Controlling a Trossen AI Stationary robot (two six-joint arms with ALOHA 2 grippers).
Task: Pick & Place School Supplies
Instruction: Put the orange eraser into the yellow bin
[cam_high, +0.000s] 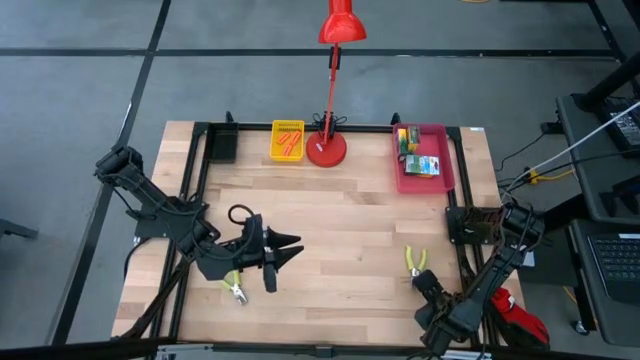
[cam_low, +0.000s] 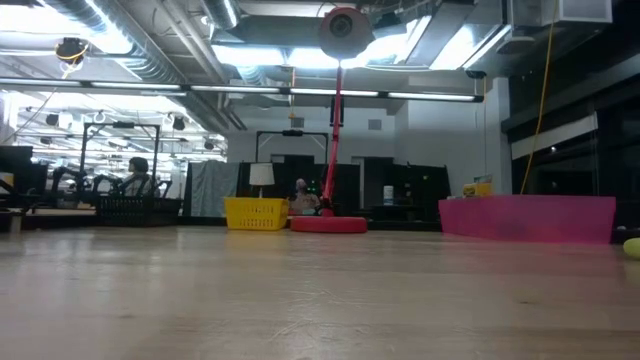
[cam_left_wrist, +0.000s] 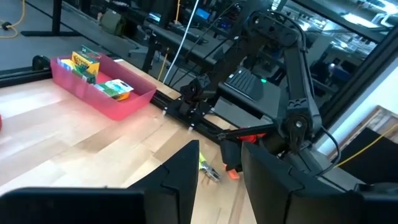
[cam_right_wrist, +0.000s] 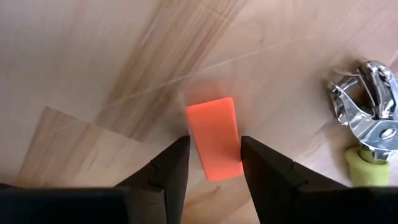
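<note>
- Right pincer (cam_right_wrist: 214, 162) is straddling an orange piece (cam_right_wrist: 214, 138) lying flat on the bench (cam_high: 340, 225) at its near right corner; its fingers (cam_right_wrist: 168, 171) are standing spread on either side of the piece, not yet pressing it.
- Step in hand, as judged: the pick of this orange piece. The next move is calling for the fingers to close squarely on its two long sides, then a lift and a carry toward the yellow tray (cam_high: 287, 140), where other orange pieces appear to be lying.
- Pliers (cam_right_wrist: 370, 118) with a lime-green handle are lying just beside the piece; they are posing a risk of being nudged during the closing.
- Left pincer (cam_high: 285, 252) is hovering over the bench's near left part, its fingers parted and holding nothing; a second pair of pliers (cam_high: 234, 288) is lying near it.
- Crayon boxes (cam_high: 418, 152) are already sitting in the pink tray (cam_high: 447, 170) at the far right.
- Red lamp (cam_high: 327, 140) is standing between the two trays, in the way of any low carry across the far edge.
</note>
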